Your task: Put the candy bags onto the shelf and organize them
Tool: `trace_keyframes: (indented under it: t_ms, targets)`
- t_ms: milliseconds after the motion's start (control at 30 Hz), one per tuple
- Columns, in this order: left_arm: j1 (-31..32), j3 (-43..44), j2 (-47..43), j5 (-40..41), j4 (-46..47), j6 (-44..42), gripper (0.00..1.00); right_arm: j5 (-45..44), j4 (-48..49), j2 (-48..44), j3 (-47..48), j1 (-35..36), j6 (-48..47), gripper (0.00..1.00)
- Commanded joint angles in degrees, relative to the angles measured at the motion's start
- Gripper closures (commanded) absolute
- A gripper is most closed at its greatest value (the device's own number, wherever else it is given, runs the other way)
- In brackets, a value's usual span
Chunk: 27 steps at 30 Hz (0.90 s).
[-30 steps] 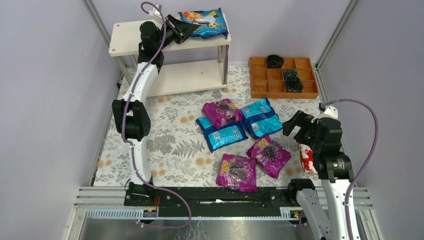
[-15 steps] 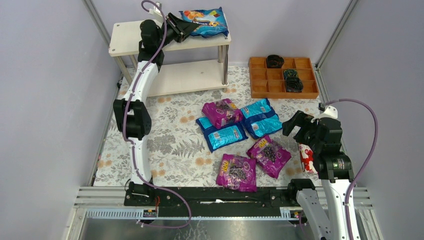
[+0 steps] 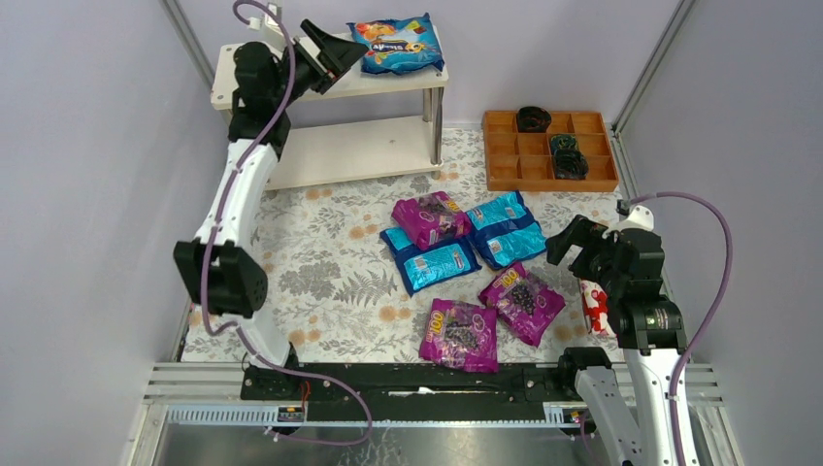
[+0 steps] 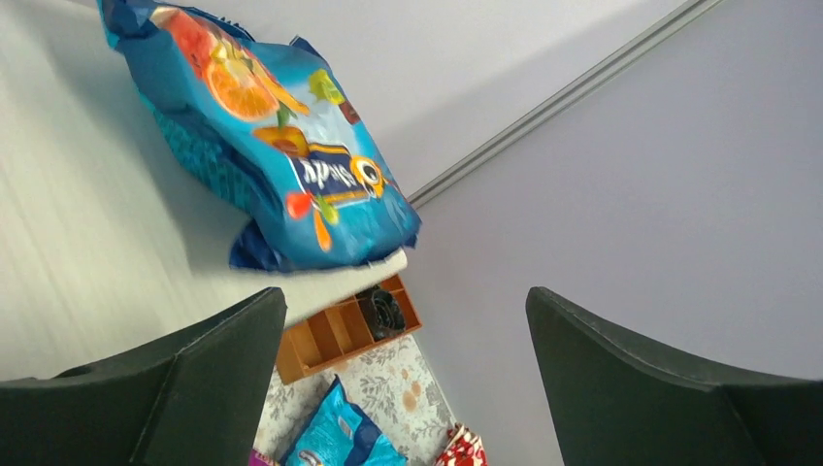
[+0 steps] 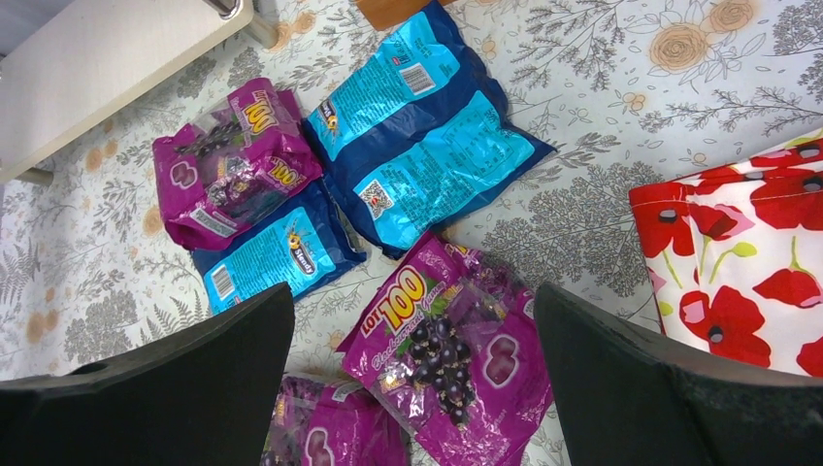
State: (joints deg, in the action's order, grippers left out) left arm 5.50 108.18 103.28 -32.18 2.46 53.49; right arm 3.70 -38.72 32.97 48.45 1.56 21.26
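A blue fruit-print candy bag [image 3: 396, 46] lies flat at the right end of the shelf's [image 3: 388, 82] top board. My left gripper [image 3: 333, 49] hangs open just left of it, apart from it. In the left wrist view the bag [image 4: 272, 136] rests on the pale board [image 4: 87, 243] beyond the empty left gripper [image 4: 405, 296]. On the floral mat lie two blue bags [image 3: 429, 260] [image 3: 508, 228] and three purple bags [image 3: 433, 218] [image 3: 524, 302] [image 3: 459, 333]. My right gripper [image 3: 580, 243] hovers open over a purple bag [image 5: 446, 359], holding nothing.
An orange compartment tray [image 3: 548, 155] with dark items stands at the back right. A white packet with red flowers [image 3: 594, 306] lies beside the right arm. The shelf's lower board [image 3: 359, 146] is bare. Purple walls close in both sides.
The left gripper has opened, let go of the blue bag and drawn back to the left. The bag stays on the top board. The right arm has not moved.
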Motion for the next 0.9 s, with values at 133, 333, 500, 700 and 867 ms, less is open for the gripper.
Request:
trace_keyframes:
  t_ms: [133,333,500,700,867]
  targets:
    - [0.9,-17.8,-17.5,1.7,-4.8,-7.6,0.01,4.1,1.7,-0.3,0.2,0.4,-1.4,0.0]
    - [6.5,-37.1,-26.7,3.7,-9.5,-13.4,0.01,5.5,2.1,-0.5,0.1,0.4,-1.5,0.0]
    - [11.3,-51.2,-28.8,5.6,-8.7,-11.5,0.01,6.2,2.3,0.6,0.1,0.4,-1.5,0.0]
    - [11.5,-58.2,-20.5,1.4,3.4,-1.0,0.01,6.5,2.2,0.5,0.0,0.4,-1.7,0.0]
    - [11.3,-60.1,-11.0,-1.4,20.3,13.2,0.01,6.0,1.9,-0.4,0.1,0.4,-1.7,0.0]
